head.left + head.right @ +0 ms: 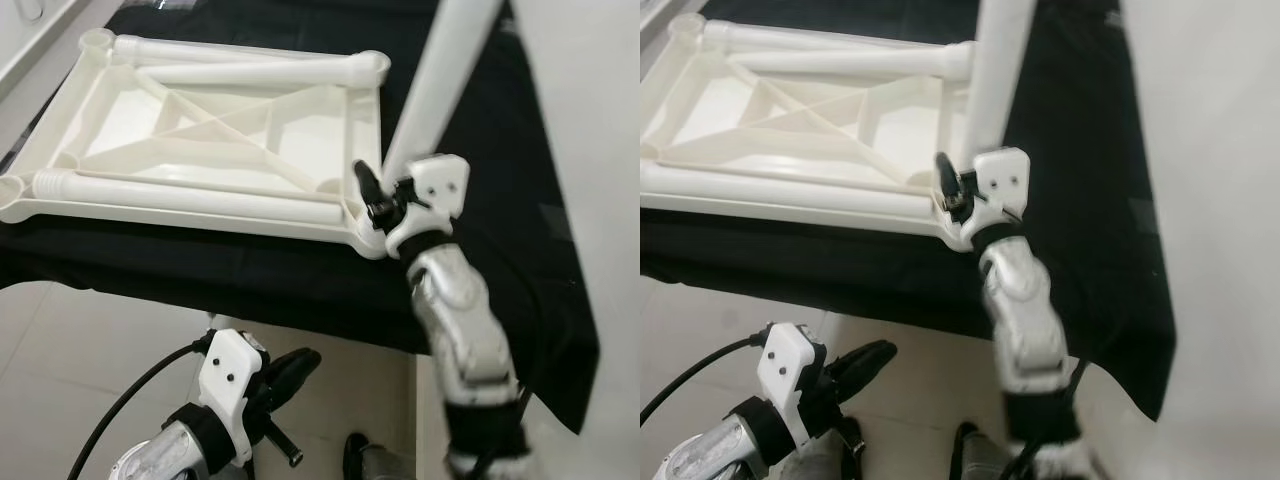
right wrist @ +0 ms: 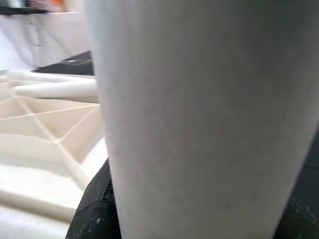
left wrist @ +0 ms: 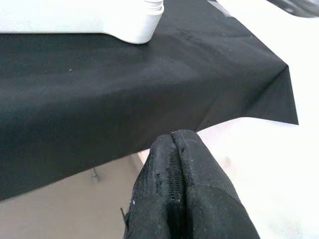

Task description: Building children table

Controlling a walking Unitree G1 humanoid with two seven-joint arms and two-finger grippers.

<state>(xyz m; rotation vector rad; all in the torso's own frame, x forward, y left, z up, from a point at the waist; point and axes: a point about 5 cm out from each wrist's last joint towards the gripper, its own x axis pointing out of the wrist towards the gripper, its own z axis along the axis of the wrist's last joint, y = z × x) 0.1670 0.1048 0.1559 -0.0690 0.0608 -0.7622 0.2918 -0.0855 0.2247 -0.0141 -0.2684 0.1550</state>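
Standing upright at the near right corner of the upturned white tabletop (image 1: pixel 215 135), 1 white table leg (image 1: pixel 432 95) is held at its lower end by the right gripper (image 1: pixel 385 200), whose black fingers (image 1: pixel 366 185) are closed around it just above the corner socket. In the right wrist view the leg is seen pressed close between the jaws, with a black finger pad (image 2: pixel 94 211) touching its side. The tabletop lies underside up on a black cloth (image 1: pixel 480 250), its ribbed frame and diagonal braces facing upward. 3 further legs are laid within or along the tabletop: 2 (image 1: pixel 255 60) near its far edge and 1 (image 1: pixel 190 198) along its near edge. The cloth hangs over the near edge of its support, below the tabletop. The left gripper (image 1: pixel 295 372) is held out past the cloth's near edge and well apart from the tabletop, over the pale tiled floor (image 1: pixel 70 350). Its jaws are seen pressed together with nothing between them, the fingertips (image 3: pixel 179 164) pointing toward the cloth's hanging edge.
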